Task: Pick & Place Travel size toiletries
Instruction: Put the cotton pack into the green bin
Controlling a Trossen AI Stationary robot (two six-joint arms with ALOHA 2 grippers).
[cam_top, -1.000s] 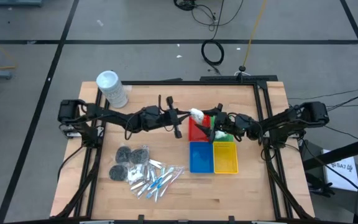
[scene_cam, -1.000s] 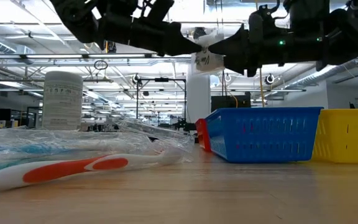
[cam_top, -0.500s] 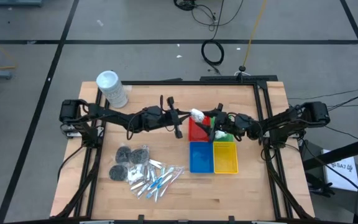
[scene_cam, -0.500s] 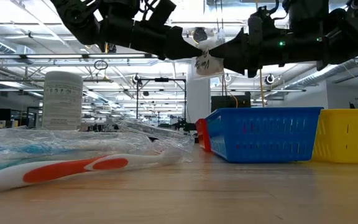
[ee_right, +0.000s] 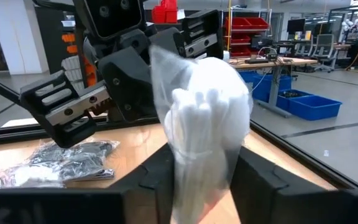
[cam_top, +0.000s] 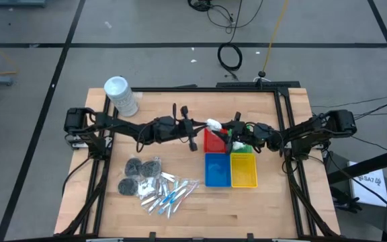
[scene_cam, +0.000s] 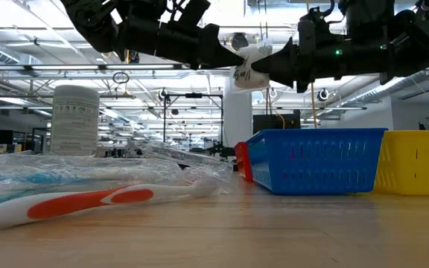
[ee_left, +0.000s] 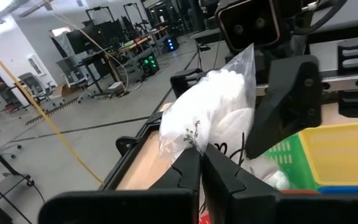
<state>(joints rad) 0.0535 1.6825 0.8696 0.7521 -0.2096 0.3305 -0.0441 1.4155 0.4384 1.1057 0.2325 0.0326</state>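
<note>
Above the table (cam_top: 274, 202), near its centre, both arms meet over the four square trays: red (cam_top: 211, 142) at 10 o'clock of the block, green (cam_top: 243, 148) at 2 o'clock, blue (cam_top: 216, 170) at 7 o'clock and yellow (cam_top: 243, 170) at 5 o'clock. A tall white tub (cam_top: 121, 96) stands at 10 o'clock of the table. Most toiletries remain unsorted in a pile (cam_top: 154, 185) at 7 o'clock of the table: dark round bundles, wrapped sticks and packets. The green tray already holds some white material, so at least one placement appears done; blue and yellow look unfilled. One clear bag of white items (cam_top: 213, 124) hangs in mid-air over the red tray. The left gripper (ee_left: 202, 163) is clamped on the bag's lower edge. The right gripper (ee_right: 199, 163) straddles the same bag with its fingers partly closed; full contact cannot be confirmed. Judged stage: hand-over of an early item, most of the task remaining.
</note>
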